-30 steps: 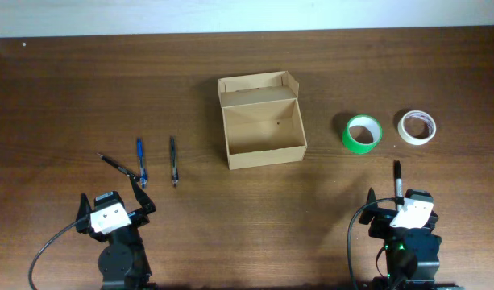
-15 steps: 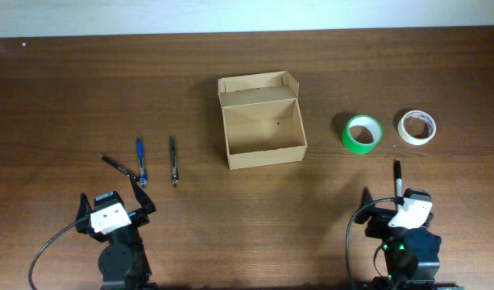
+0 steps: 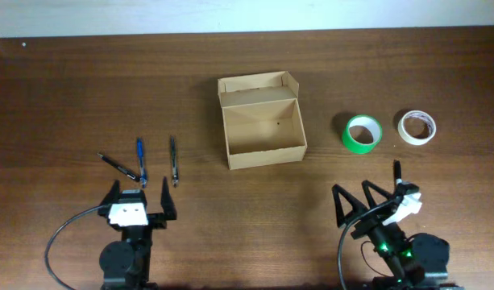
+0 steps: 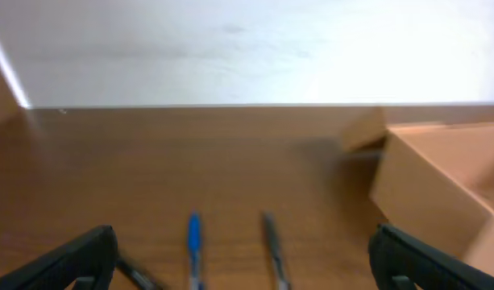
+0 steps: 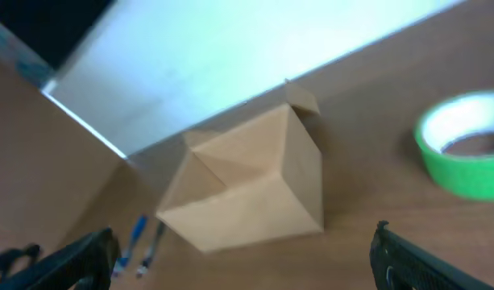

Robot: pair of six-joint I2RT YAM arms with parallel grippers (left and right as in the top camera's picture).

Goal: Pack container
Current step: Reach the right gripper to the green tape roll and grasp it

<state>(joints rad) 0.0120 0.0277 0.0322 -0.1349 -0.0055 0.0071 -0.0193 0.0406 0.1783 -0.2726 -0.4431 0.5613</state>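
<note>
The container (image 3: 261,121) is an open tan cardboard box with its flap lid standing at the far side, mid-table; it also shows in the left wrist view (image 4: 440,181) and the right wrist view (image 5: 255,181). Three pens lie left of it: a black one (image 3: 118,166), a blue one (image 3: 140,159) and a grey one (image 3: 173,159). A black pen (image 3: 397,173) lies near the right arm. My left gripper (image 3: 139,196) is open and empty just short of the pens. My right gripper (image 3: 353,203) is open and empty, angled toward the box.
A green tape roll (image 3: 362,133) and a white tape roll (image 3: 417,126) lie right of the box. The green roll shows in the right wrist view (image 5: 466,153). A pale wall runs along the table's far edge.
Both grippers have stayed wide open. The left arm has shifted slightly right toward the pens. The right arm has turned left toward the box.
</note>
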